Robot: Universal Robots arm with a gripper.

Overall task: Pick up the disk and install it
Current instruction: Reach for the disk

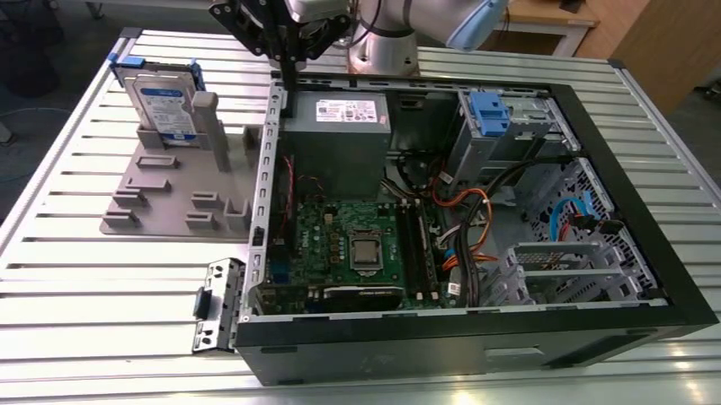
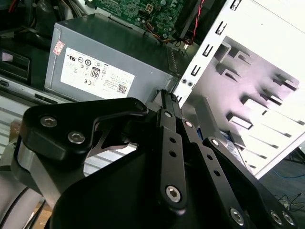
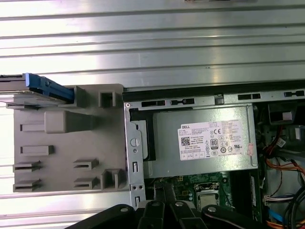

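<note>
Nearest in the exterior view: black computer case (image 1: 474,342), side open, lying on a slatted metal table (image 1: 67,287). Inside, green motherboard (image 1: 349,240). Behind it, grey power supply box (image 1: 336,126) with white sticker. Toward the exterior view's right, grey drive cage (image 1: 501,126) with blue tab.

Just beside the case, on the exterior view's left: grey slotted fixture (image 1: 169,198). At its far end, the disk (image 1: 167,103), standing on edge in a slot, well apart from the cage. Label face turned toward the near side; long axis upright or nearly so; blue rails on its edges. Appears edge-on in the first wrist view.

Farthest: gripper (image 1: 287,83) above the case's rear wall, over the power supply box. Fingers (image 2: 170,143) drawn together, holding nothing. Near the disk, not touching.

Step judged: approach to the disk. Recommended: spread the fingers before descent, set them across the thin dimension at the top edge, and keep clear of the tall grey post (image 1: 204,114) just beside the disk.
</note>
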